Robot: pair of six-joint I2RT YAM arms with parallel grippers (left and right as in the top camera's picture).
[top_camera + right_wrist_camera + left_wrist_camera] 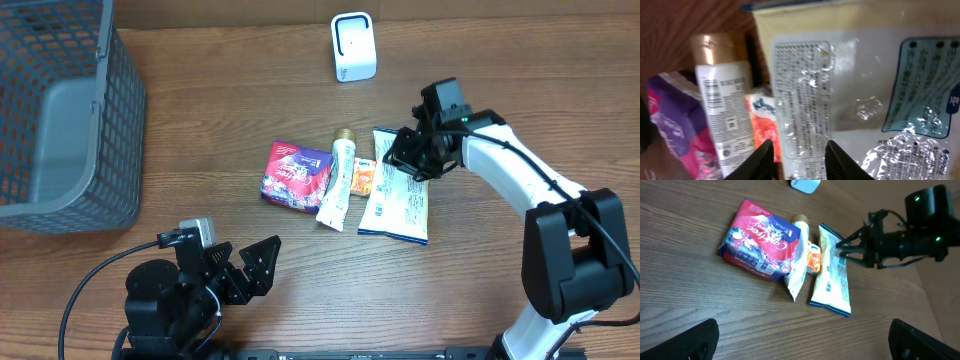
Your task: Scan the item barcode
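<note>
Several items lie together mid-table: a purple-red packet (295, 175), a white tube (338, 183) with a gold cap, a small orange sachet (362, 177) and a pale snack packet (400, 205). A white scanner (353, 47) stands at the back. My right gripper (405, 153) is above the pale packet's far half. In the right wrist view its fingers (832, 150) are apart, with nothing between them. My left gripper (250, 268) hovers near the front edge, open, nothing between its fingers (697, 340).
A grey wire basket (110, 130) stands at the far left. The right arm (520, 180) reaches in from the right side. Bare wood lies between the items and the left gripper.
</note>
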